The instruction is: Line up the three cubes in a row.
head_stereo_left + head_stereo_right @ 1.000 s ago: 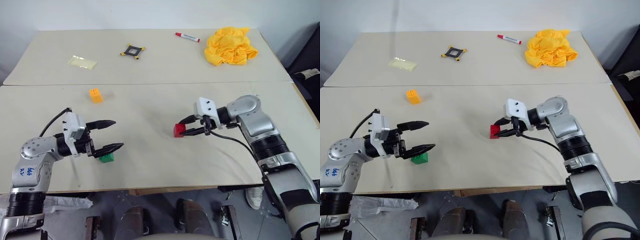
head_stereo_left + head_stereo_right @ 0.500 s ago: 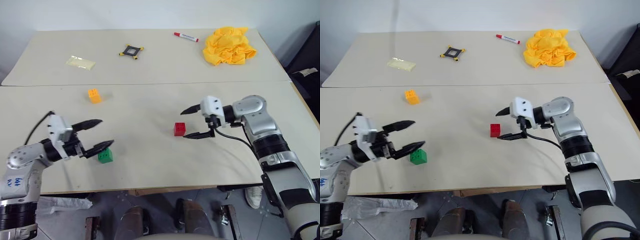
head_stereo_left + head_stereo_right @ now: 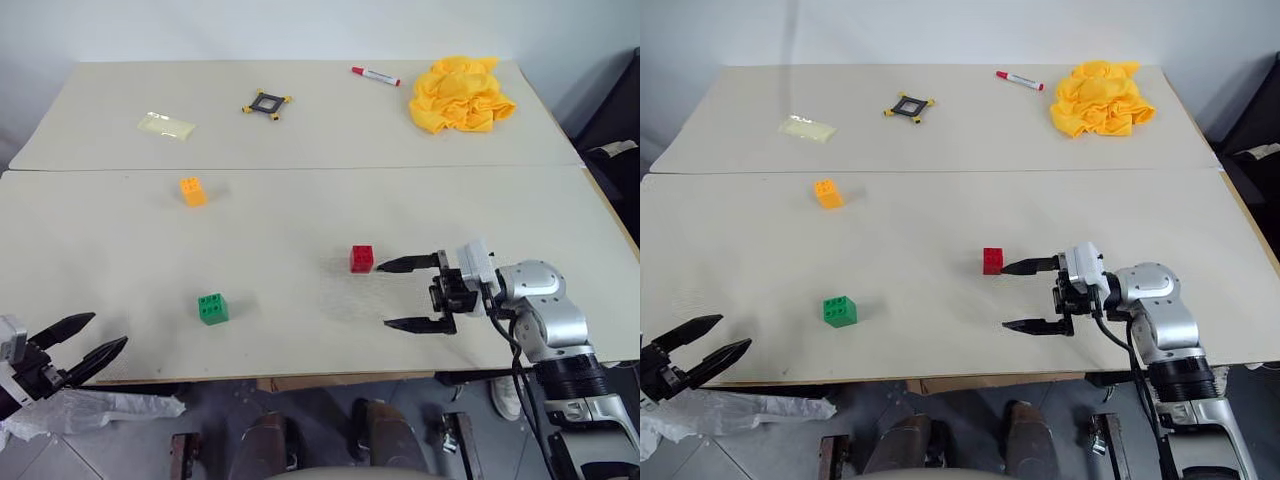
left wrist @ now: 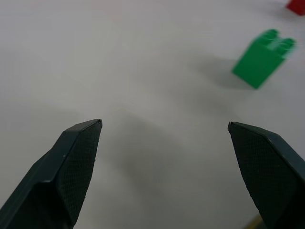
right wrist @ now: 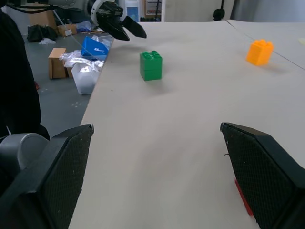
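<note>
The left gripper gapes wide off the table's near left edge, holding nothing. Three small bumpy-topped cubes sit apart — orange cube farthest back, green cube nearest, red cube rightmost. The right gripper — wide apart, empty — sits just right of red.

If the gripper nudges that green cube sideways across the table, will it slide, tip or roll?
The green cube would probably slide: it sits flat on the table, and its squared faces give it nothing to roll on. It looks like rigid plastic, so it should keep its shape. Being small, it is likely light; a push high near its studs might tip it.
</note>
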